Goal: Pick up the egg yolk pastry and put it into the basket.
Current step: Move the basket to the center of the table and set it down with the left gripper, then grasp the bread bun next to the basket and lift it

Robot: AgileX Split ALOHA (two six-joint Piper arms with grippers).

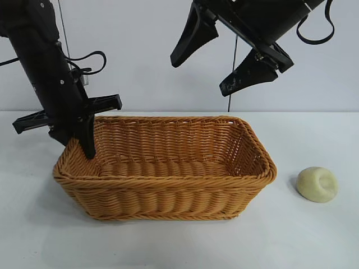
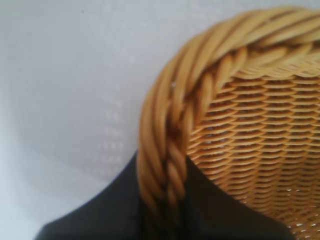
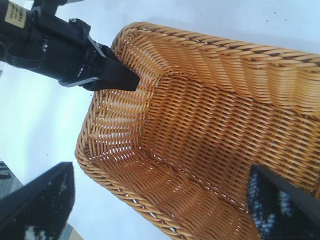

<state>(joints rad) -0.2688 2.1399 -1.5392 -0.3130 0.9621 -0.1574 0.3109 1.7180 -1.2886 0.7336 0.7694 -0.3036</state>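
The egg yolk pastry [image 1: 317, 184] is lying on the white desk [image 1: 314, 241], just beside the basket [image 1: 168, 193] at its right end, untouched. The left claw [image 1: 85, 147] is pinching the basket's braided rim at the left corner. The right claw [image 1: 227, 59] is hanging above the basket, fingers spread wide, holding nothing.

My black left gripper [image 1: 84, 143] hangs low at the rig's left, fingers pinched together and pointing down. My black right gripper [image 1: 216, 53] hovers high, fingers spread wide.
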